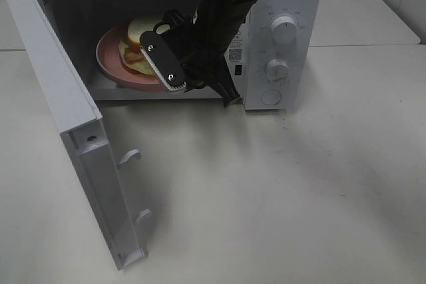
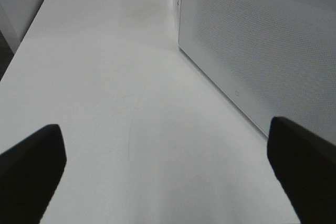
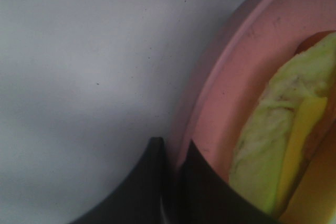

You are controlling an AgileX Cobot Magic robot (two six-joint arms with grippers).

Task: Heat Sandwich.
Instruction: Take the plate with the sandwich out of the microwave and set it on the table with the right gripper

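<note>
- Microwave (image 1: 276, 44) stands open, door (image 1: 73, 144) swung wide.
- Pink plate (image 1: 110, 58) sits inside, carrying the sandwich (image 1: 136, 41).
- Right gripper (image 3: 173, 174) pinches the plate's rim; release only once it rests flat, then withdraw straight.
- Left gripper (image 2: 168, 171) hangs wide, empty.

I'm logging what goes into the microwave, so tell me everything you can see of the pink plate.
The round pink plate looks matte, ceramic or plastic, with a raised rim and a shallow well. It is held slightly tilted above the floor of the open white microwave's cavity, toward its left side. The sandwich of white bread with yellow-green filling rests on it. The black right end effector, reaching in from the front, is shut on the plate's rim, as the right wrist view shows. Its right part is hidden behind the arm.
</note>
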